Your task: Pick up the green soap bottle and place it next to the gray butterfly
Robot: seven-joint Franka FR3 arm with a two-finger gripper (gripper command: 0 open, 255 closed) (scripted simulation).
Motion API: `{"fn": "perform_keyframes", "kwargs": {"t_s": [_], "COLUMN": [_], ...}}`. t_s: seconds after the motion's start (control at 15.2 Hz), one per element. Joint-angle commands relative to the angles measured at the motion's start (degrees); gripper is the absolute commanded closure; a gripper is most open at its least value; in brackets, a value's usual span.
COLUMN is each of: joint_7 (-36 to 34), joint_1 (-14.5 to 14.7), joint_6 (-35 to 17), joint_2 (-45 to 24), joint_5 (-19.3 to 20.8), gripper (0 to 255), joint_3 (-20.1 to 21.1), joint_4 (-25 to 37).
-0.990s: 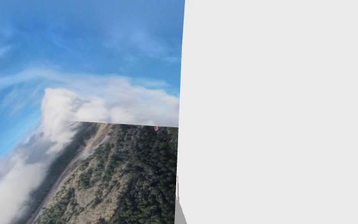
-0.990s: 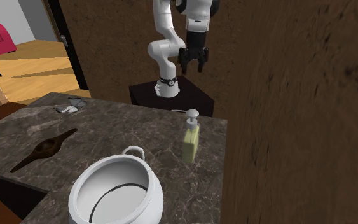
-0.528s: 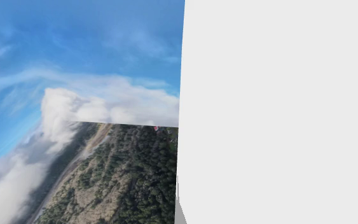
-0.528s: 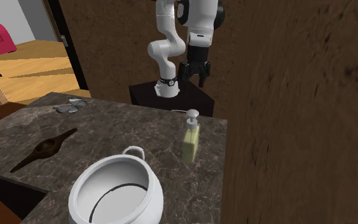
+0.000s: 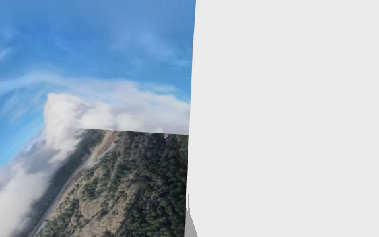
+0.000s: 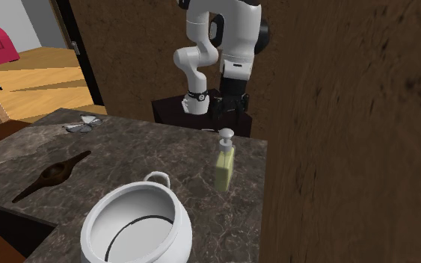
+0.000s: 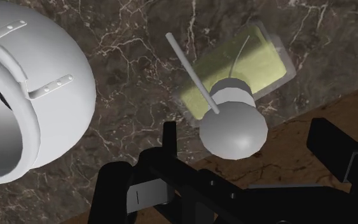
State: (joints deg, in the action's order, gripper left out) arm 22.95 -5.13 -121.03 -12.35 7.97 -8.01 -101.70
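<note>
The soap bottle [image 6: 224,166], pale yellow-green with a grey pump head, stands upright on the dark marble counter [image 6: 126,146]. It is just past the white pot [image 6: 135,224], on the pot's side toward the robot's stand and near the counter edge by the brown wall. In the wrist view we look almost straight down its long axis: the pump head [image 7: 234,130] sits over the green body [image 7: 250,63], and the thin spout slants out over the marble on the pot's [image 7: 25,89] side.

The gripper [image 6: 231,104] hangs above the bottle, pointing down. Its black fingers are spread wide, and we see the pump head between them with clear marble showing on both sides, so nothing is held.

We judge that the coming move turns on this alignment. The bottle lies directly below the hand with its axis vertical, so a straight descent should bring the fingers around the neck or body. The spout may get in a finger's way.

The gray butterfly [image 6: 81,125] lies flat, well apart from the pot, toward the second exterior view's left.
</note>
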Motion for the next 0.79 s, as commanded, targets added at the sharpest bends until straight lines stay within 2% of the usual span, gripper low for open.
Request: {"fn": "perform_keyframes", "kwargs": {"t_s": [0.0,0.33,0.73], "joint_7": [0.2,0.2,0.2], "joint_1": [-0.2,-0.5,-0.5], "joint_6": [-1.1,-4.0,-4.0], "joint_2": [-1.3,-2.9,-2.9], "joint_5": [-0.1,-0.2,-0.2], "gripper": [0,0,0], "joint_3": [-0.1,-0.2,-0.2], "joint_4": [0.2,-1.1,-1.1]}}
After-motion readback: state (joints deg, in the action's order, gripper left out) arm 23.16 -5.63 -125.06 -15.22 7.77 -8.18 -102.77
